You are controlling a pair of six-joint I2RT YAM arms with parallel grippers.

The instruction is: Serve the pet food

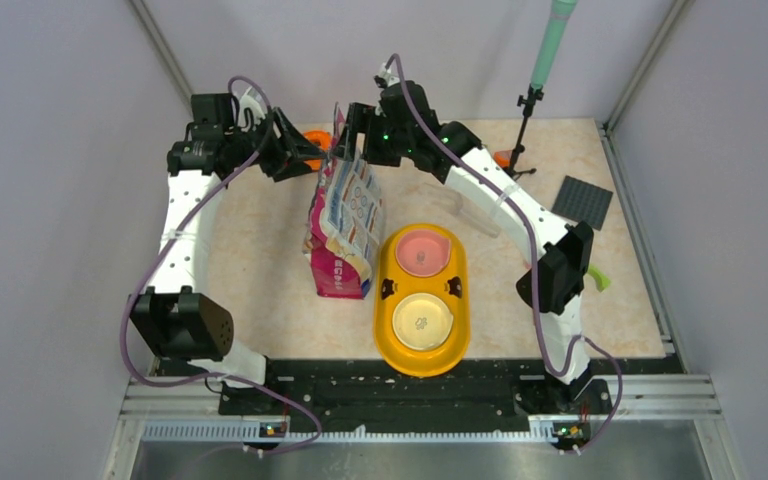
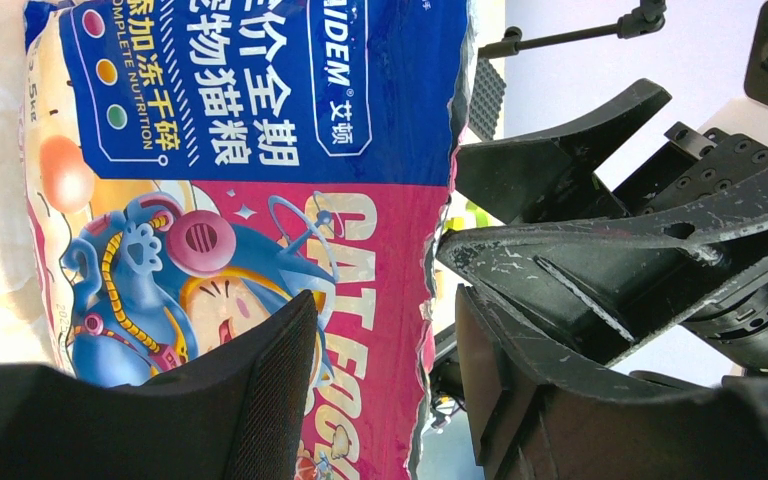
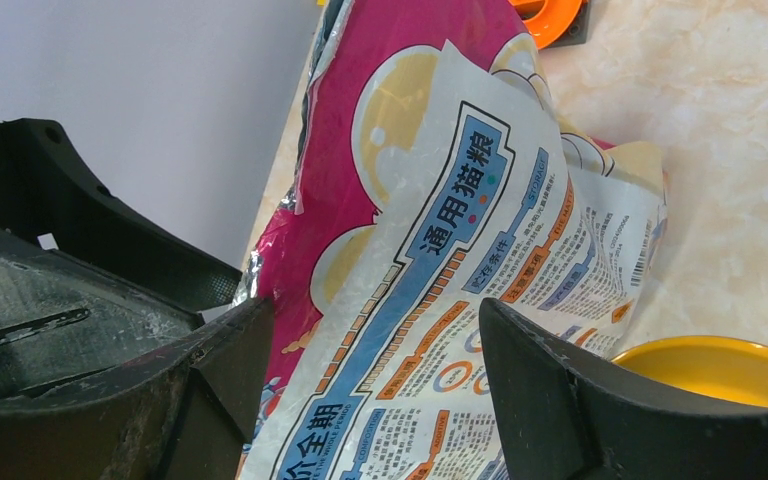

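Note:
The magenta-and-blue cat food bag (image 1: pixel 343 225) stands upright left of the yellow feeder (image 1: pixel 387 330). The feeder holds a pink bowl (image 1: pixel 422 252) and a cream bowl (image 1: pixel 423 320). No kibble shows; both bowls look bare. My left gripper (image 1: pixel 312 150) is open at the bag's top, and the bag's torn edge (image 2: pixel 430 300) lies between its fingers (image 2: pixel 260 390). My right gripper (image 1: pixel 358 140) is open on the other side of the bag top. The bag's printed back (image 3: pixel 430 300) lies between its fingers (image 3: pixel 540 380). The two grippers face each other closely.
An orange object (image 1: pixel 317 138) sits behind the bag and also shows in the right wrist view (image 3: pixel 550 15). A black studded plate (image 1: pixel 582 202), a green item (image 1: pixel 598 278) and a stand with a teal pole (image 1: pixel 550 45) are at the right. Walls enclose the table.

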